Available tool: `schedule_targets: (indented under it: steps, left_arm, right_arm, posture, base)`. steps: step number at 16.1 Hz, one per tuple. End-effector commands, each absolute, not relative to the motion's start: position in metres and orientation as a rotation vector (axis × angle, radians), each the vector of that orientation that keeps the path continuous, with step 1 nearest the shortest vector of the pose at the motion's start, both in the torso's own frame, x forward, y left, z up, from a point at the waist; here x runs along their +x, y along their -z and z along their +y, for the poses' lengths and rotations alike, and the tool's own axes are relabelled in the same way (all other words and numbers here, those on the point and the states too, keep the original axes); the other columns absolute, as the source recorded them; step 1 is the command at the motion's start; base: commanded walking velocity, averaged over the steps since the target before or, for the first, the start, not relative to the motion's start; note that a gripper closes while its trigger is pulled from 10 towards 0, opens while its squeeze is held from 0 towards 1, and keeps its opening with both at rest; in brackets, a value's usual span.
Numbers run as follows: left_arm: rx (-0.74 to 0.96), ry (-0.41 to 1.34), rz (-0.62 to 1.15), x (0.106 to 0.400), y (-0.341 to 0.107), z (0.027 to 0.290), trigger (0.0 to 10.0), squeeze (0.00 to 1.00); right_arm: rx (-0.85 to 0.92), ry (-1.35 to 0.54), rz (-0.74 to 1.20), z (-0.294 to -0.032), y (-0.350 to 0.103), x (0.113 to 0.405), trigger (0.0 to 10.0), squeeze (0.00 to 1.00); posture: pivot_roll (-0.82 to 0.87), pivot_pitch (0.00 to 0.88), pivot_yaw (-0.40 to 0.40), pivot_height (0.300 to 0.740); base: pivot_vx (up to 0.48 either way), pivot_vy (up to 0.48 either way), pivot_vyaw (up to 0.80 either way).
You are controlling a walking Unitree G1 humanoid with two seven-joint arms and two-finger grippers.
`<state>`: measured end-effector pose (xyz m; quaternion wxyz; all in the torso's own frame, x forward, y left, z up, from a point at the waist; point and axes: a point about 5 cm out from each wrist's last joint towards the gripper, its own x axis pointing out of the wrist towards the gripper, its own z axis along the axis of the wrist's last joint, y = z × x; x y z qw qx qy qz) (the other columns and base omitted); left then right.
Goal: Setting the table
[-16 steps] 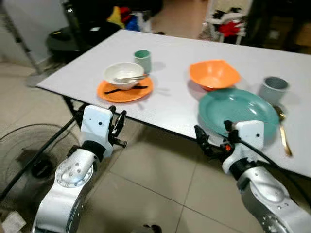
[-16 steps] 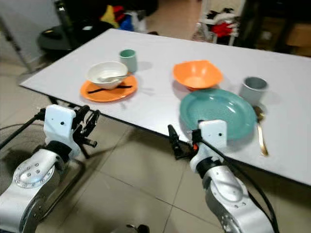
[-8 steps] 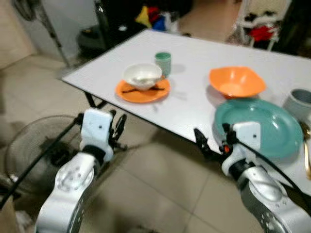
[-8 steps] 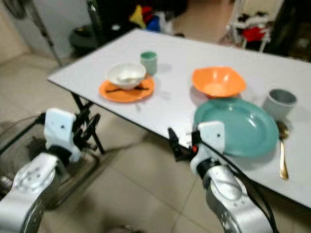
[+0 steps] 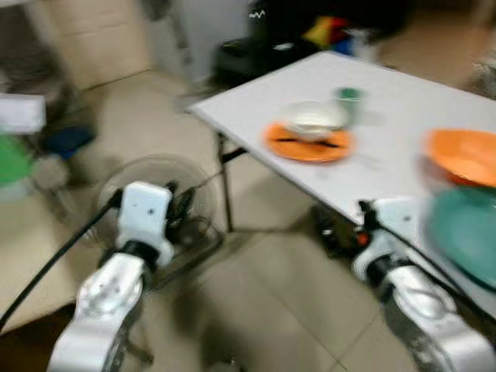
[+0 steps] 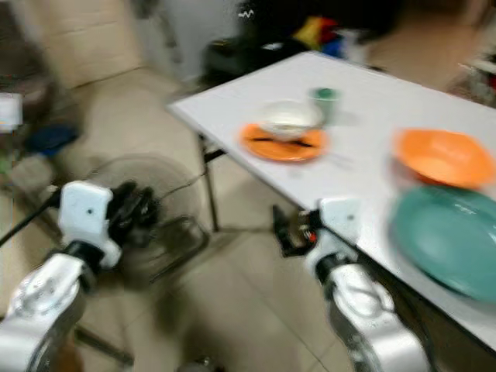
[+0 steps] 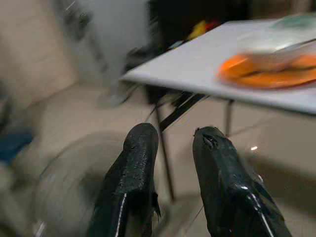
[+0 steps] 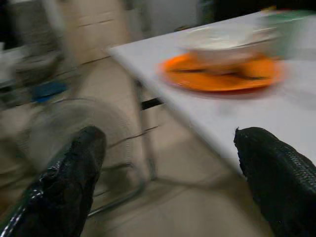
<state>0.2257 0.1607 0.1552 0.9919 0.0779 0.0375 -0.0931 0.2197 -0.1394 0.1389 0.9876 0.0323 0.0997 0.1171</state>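
Observation:
A white table (image 5: 248,116) runs from the middle to the right. On it an orange plate (image 5: 308,145) carries a white bowl (image 5: 312,118), and a green cup (image 5: 349,99) stands just behind them. Further right lie an orange bowl (image 5: 465,155) and a teal plate (image 5: 469,232). My left gripper (image 5: 182,205) is held above table height, left of the table, fingers close together and holding nothing. My right gripper (image 5: 329,229) hovers above the level of the table's front edge, open and empty. All views are blurred.
A floor fan (image 6: 167,194) lies on the tiles beside the table's near corner, below my left gripper. Dark bags and coloured items (image 5: 263,54) stand behind the table. A green object (image 5: 12,159) and clutter sit at the far left.
The whole picture has slid right, so the camera has turned left. The table now sits further right, and more floor and the fan show. Both arms have turned with the camera.

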Motion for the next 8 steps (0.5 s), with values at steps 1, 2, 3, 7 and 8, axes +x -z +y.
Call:
schedule_targets:
  steps: [1, 2, 3, 7, 8]
  left_arm:
    - [0.145, 0.207, 0.086, 0.2253, -0.1550, 0.1577, 10.0, 0.00]
    - [0.129, 0.201, 0.101, 0.2237, -0.1527, 0.1582, 10.0, 0.13]
    - [0.084, 0.189, 0.104, 0.2217, -0.1538, 0.1592, 10.0, 0.88]
    - [0.123, 0.191, 0.066, 0.2253, -0.1576, 0.1590, 10.0, 1.00]
    - [0.118, 0.175, 0.066, 0.2251, -0.1573, 0.1615, 10.0, 1.00]
  right_arm:
    - [0.064, -0.239, 0.190, -0.1413, -0.1419, 0.2189, 10.0, 0.00]
    - [0.061, -0.229, 0.202, -0.1422, -0.1387, 0.2180, 10.0, 0.00]
    - [0.069, -0.248, 0.197, -0.1393, -0.1397, 0.2180, 10.0, 0.00]
    - [0.059, -0.303, 0.181, -0.1340, -0.1439, 0.2207, 10.0, 0.00]
    - [0.056, -0.300, 0.184, -0.1346, -0.1428, 0.2213, 10.0, 0.00]
  posture:
    - [0.13, 0.000, 0.084, 0.740]
    - [0.14, 0.000, 0.082, 0.740]
    - [0.14, 0.000, 0.076, 0.740]
    - [0.14, 0.000, 0.071, 0.740]
    - [0.13, 0.000, 0.068, 0.740]
  base:
    - [0.000, 0.000, 0.80]
    - [0.000, 0.000, 0.80]
    - [0.000, 0.000, 0.80]
    - [0.000, 0.000, 0.80]
    - [0.000, 0.000, 0.80]
